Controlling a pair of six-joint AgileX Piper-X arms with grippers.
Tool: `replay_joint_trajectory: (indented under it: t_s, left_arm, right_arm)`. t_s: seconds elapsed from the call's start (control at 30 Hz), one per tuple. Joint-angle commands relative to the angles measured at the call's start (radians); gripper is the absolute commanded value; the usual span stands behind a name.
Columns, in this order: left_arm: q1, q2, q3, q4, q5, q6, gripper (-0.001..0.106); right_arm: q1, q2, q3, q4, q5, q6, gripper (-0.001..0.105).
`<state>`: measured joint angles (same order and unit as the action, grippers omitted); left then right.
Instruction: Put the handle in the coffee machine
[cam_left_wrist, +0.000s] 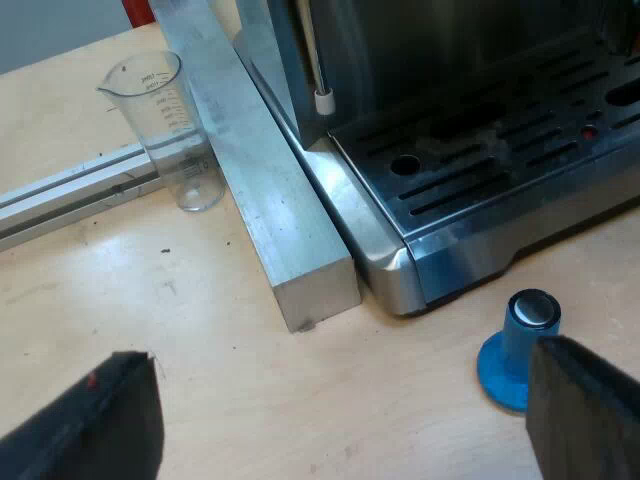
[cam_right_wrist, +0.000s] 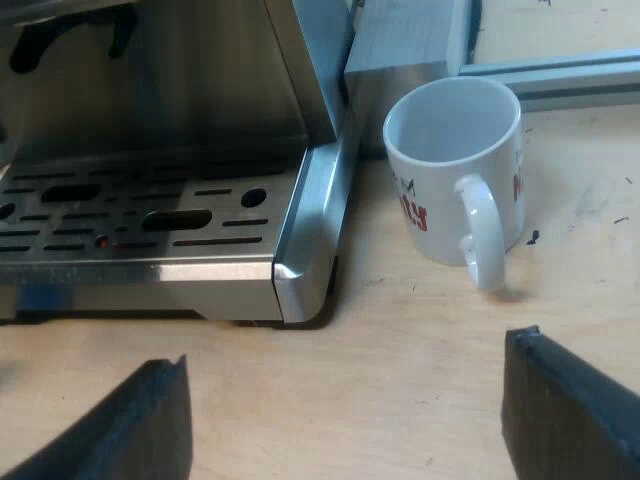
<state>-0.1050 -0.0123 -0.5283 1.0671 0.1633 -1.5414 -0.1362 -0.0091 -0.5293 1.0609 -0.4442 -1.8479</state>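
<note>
Both claws hang low over the counter (cam_left_wrist: 220, 350), fingers spread wide with nothing between them, ready, I think, for a grasp. The left claw (cam_left_wrist: 340, 400) is before one corner of the espresso machine (cam_left_wrist: 480, 150) and the right claw (cam_right_wrist: 345, 390) before another. Under the machine's head a dark curved part (cam_right_wrist: 60, 35) hangs above the drip tray (cam_right_wrist: 150, 215); whether it is the holder, I cannot tell. A metal bar (cam_left_wrist: 260, 190) lies along the machine's side. The mug (cam_right_wrist: 455, 160) stands beside the machine, and the measuring glass (cam_left_wrist: 165, 120) beside the bar, so the tray stays free. The blue tamper (cam_left_wrist: 520, 345) stands on its base near a left finger.
</note>
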Motion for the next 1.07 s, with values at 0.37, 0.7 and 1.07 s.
replay_joint_trajectory:
  t_s: [0.37,0.7,1.07]
  left_arm:
    - [0.0,-0.14,0.021,-0.062,-0.001,-0.011,0.075]
    - [0.0,-0.14,0.025,-0.071,-0.001,-0.011,0.075]
    - [0.0,-0.14,0.025,-0.071,-0.001,-0.011,0.075]
  right_arm:
    - [0.0,-0.041,-0.005,-0.011,-0.002,-0.009,0.066]
    - [0.0,-0.041,-0.005,-0.011,-0.002,-0.009,0.066]
    - [0.0,-0.041,-0.005,-0.011,-0.002,-0.009,0.066]
